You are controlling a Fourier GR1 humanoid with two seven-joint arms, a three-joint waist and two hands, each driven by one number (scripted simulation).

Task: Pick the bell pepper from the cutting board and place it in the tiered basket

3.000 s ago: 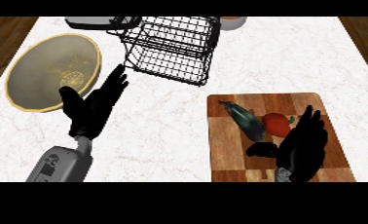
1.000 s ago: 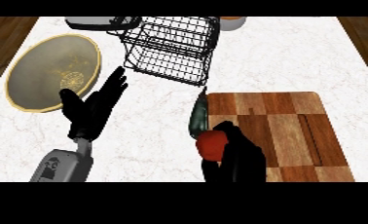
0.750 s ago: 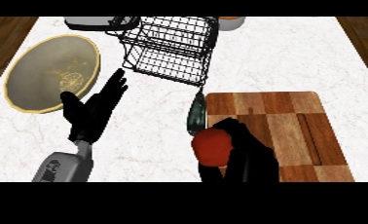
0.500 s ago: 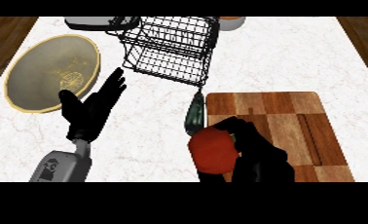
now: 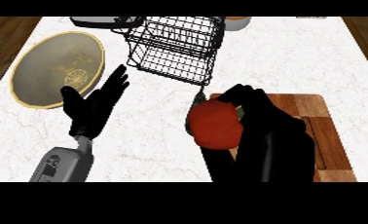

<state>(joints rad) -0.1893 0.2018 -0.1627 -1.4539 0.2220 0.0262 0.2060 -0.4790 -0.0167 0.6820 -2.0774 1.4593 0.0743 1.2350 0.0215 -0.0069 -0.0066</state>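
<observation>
By the cutting board (image 5: 325, 138), the right hand (image 5: 271, 129) is curled round the bell pepper (image 5: 214, 124)

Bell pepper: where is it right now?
In the head view, the red bell pepper is centre-right, held in the right hand at the left edge of the cutting board, just short of the tiered basket.

The bell pepper (image 5: 215, 124) is red, round and glossy, with a little green showing at its right side. The right hand (image 5: 269, 130) has its fingers curled round it from the right and holds it at the left edge of the cutting board (image 5: 320, 121), a brown wooden slab of joined strips. The tiered basket (image 5: 176, 47), of black wire, stands farther back and a little left, apart from the pepper
</observation>
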